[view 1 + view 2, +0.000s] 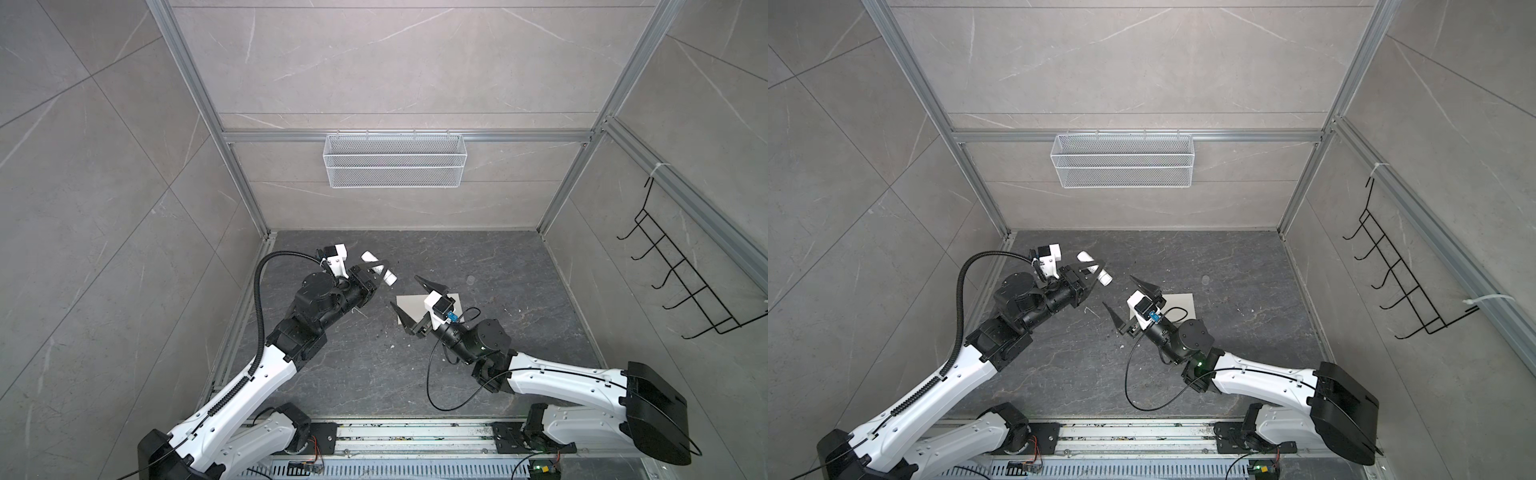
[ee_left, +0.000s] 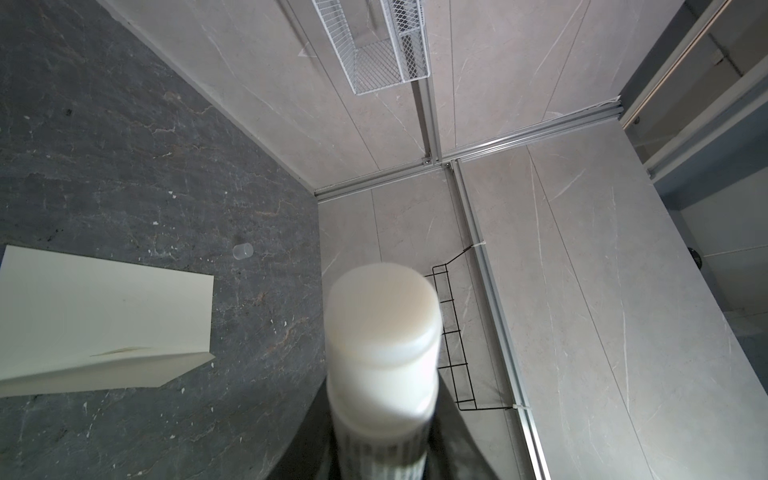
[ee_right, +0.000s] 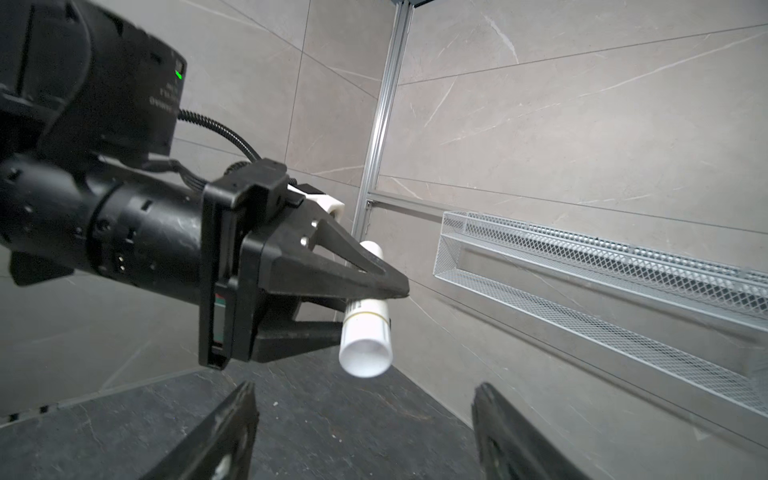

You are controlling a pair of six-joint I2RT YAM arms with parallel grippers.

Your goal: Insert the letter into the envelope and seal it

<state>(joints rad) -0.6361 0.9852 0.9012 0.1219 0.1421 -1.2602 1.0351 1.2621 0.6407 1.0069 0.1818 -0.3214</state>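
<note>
The cream-white envelope (image 1: pixel 413 307) (image 1: pixel 1185 302) lies flat on the dark table, partly under my right wrist. In the left wrist view the envelope (image 2: pixel 104 303) shows a folded edge along one long side. The letter is hidden or out of view. My left gripper (image 1: pixel 380 274) (image 1: pixel 1096 270) (image 2: pixel 382 436) hangs above the table, shut on a white glue-stick tube (image 1: pixel 390 279) (image 3: pixel 365 332) whose end points toward the right arm. My right gripper (image 1: pixel 404 291) (image 1: pixel 1118 290) (image 3: pixel 363 388) is open and empty above the envelope's left end, a short way from the tube.
A small clear cap (image 1: pixel 470 280) (image 2: pixel 243 251) lies on the table beyond the envelope. A white wire basket (image 1: pixel 395 160) hangs on the back wall and a black hook rack (image 1: pixel 685 282) on the right wall. Aluminium rails edge the table.
</note>
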